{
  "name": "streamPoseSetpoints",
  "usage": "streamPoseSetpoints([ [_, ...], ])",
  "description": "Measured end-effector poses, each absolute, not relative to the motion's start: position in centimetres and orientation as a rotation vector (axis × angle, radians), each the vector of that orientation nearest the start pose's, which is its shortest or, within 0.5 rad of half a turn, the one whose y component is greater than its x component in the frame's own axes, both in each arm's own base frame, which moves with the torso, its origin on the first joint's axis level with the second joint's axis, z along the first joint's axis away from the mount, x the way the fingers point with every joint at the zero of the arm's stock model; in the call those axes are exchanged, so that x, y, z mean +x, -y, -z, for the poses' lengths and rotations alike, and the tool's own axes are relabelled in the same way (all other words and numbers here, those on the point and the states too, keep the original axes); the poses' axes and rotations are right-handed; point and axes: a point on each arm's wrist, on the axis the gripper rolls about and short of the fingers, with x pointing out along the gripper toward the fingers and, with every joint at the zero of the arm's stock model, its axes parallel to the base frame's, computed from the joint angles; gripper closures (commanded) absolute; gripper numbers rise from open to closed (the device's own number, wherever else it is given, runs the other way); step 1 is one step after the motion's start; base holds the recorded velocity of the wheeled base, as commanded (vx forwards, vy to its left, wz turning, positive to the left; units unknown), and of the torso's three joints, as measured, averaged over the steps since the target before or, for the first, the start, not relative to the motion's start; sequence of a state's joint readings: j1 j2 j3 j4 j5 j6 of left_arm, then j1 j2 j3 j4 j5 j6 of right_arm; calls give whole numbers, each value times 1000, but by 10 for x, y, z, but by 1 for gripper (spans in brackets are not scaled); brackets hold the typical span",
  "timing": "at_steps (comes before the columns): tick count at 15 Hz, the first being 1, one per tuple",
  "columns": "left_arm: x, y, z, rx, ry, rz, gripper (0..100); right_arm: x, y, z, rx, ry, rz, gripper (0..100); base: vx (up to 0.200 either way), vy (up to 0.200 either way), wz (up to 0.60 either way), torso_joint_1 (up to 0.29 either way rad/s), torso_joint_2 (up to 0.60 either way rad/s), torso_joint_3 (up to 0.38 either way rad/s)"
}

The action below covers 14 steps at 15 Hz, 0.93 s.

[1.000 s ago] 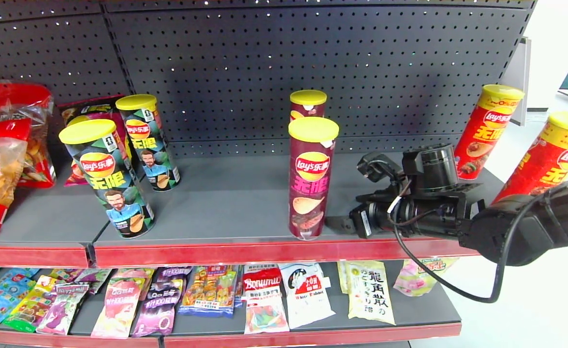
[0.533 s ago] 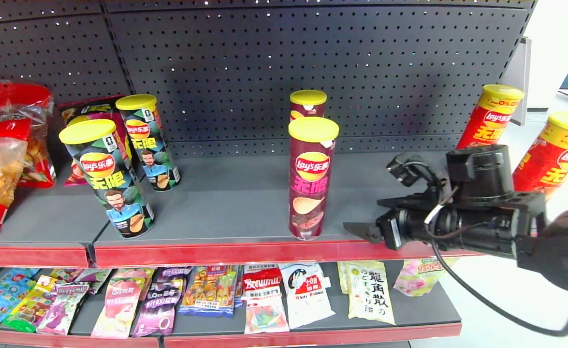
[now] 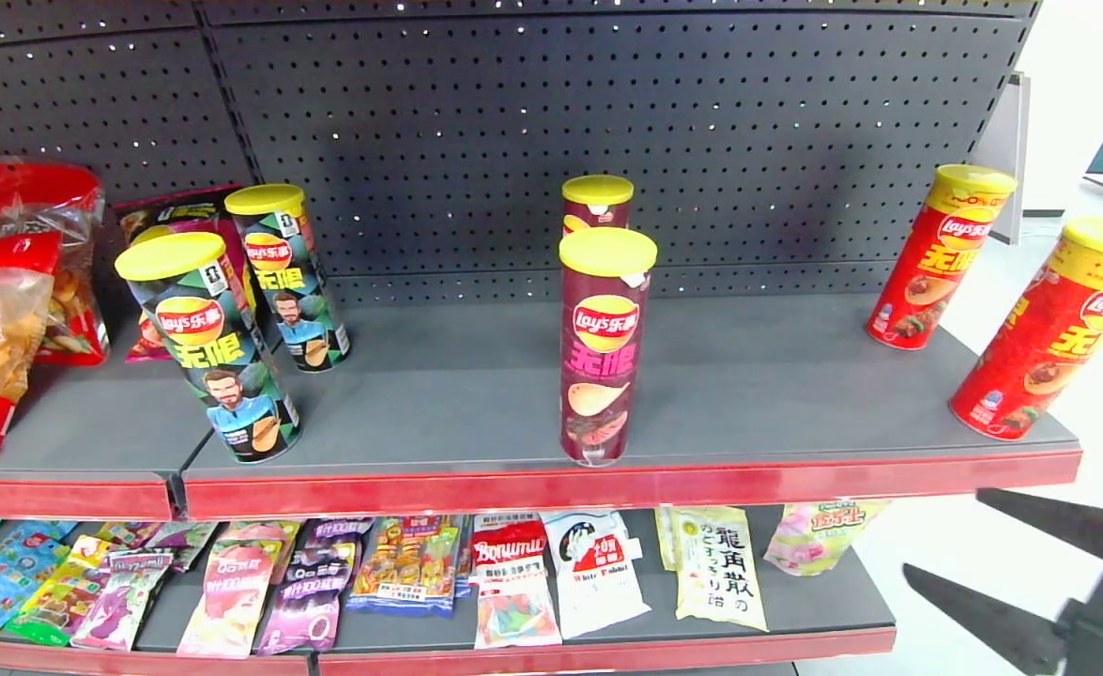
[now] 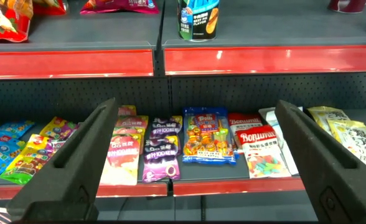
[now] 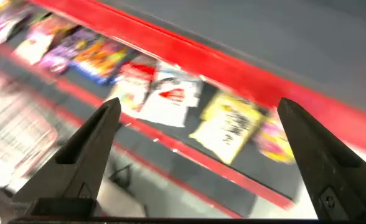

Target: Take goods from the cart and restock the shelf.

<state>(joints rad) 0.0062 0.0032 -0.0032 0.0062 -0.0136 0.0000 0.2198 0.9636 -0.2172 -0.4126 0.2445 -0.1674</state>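
Head view: the right gripper [image 3: 942, 530] had pulled back since the earlier frames. A second ago it sat at shelf height just beside the maroon can [image 3: 605, 347]; now it was down at the lower right corner, below the red lip [image 3: 626, 486] of the shelf [image 3: 748, 394]. Its jaws were spread wide, pointing left. The maroon can had not moved; it stood upright at the shelf's front edge, well apart from the jaws, up and to their left. A second maroon can [image 3: 597, 200] stood behind it. Two red cans [image 3: 941, 255] stood near the shelf's right end and a dark can [image 3: 208, 347] stood toward the left.

Left wrist view: the left gripper [image 4: 197, 104] was level with the lower shelf [image 4: 233, 185], jaws wide open, facing the snack packets [image 4: 205, 135] lying on it. The dark can's base sat on the shelf above.

Right wrist view: blurred. The right gripper's jaws were wide apart, with packets on the lower shelf beyond them.
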Motion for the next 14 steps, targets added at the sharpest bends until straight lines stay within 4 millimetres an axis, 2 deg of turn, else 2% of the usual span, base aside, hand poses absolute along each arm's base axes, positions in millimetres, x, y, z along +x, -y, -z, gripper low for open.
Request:
streamPoseSetpoints([
  [3, -23, 0, -76, 0, -6, 8, 0, 53, -8, -129, -143, -209, -322, 0, 0, 0, 0, 0, 0, 0],
  [7, -23, 0, -76, 0, -6, 8, 0, 1, -5, -99, -121, -131, -190, 0, 0, 0, 0, 0, 0, 0],
  [9, -23, 0, -76, 0, -6, 8, 0, -9, -5, -88, -24, -118, -116, 0, 0, 0, 0, 0, 0, 0],
  [14, -23, 0, -76, 0, -6, 8, 0, -16, -6, -83, -23, -72, -192, 0, 0, 0, 0, 0, 0, 0],
])
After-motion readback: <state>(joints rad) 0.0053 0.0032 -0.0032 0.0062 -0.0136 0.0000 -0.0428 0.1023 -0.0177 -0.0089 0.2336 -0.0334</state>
